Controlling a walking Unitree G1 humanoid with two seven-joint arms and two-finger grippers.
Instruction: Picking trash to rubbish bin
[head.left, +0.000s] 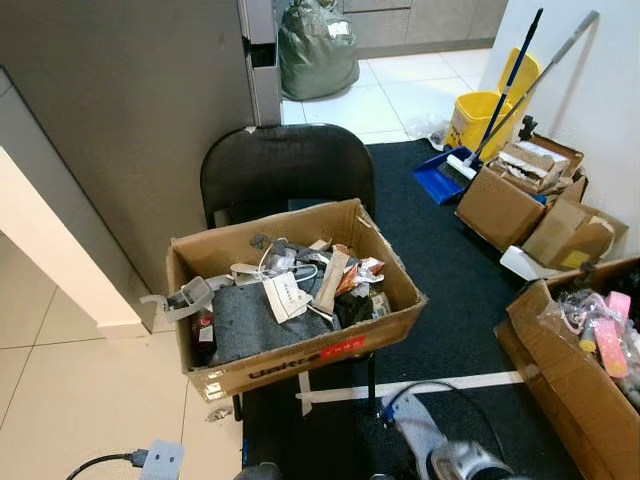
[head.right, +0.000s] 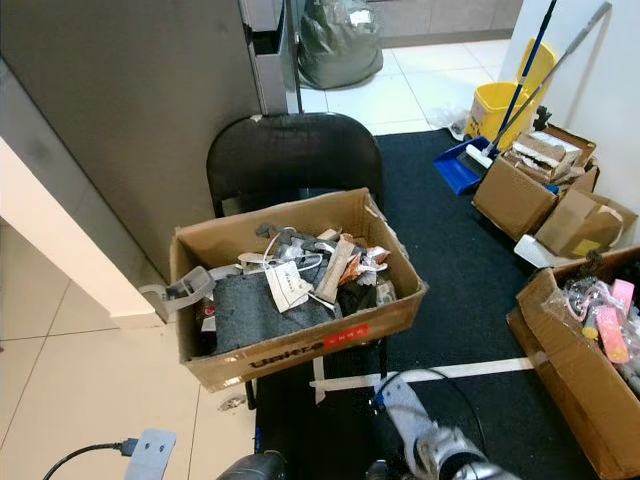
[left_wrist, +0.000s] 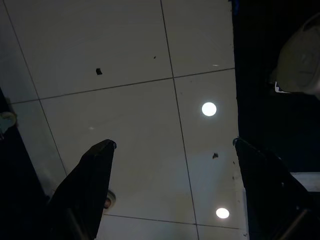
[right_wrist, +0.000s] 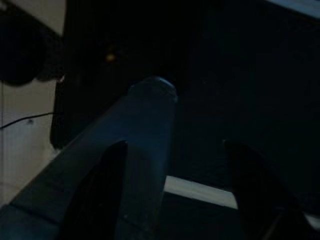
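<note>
We judge the task barely begun: both arms hang low and neither carries anything. Our left end effector (left_wrist: 172, 150) points at the tiled floor (left_wrist: 140, 60), fingers spread and empty; our right end effector (right_wrist: 172, 150) hangs over the dark mat, also spread, nothing between its fingers. Just ahead, a cardboard box (head.left: 300, 360) on a black chair (head.left: 285, 170) holds the trash (head.left: 300, 280): grey cloth, paper tags, wrappers, cables. To the right, another open box (head.left: 560, 370) holds pink items. Farther off sit more cartons (head.left: 500, 205), a yellow mop bucket (head.left: 478, 115) and a stuffed green bag (head.left: 315, 50).
</note>
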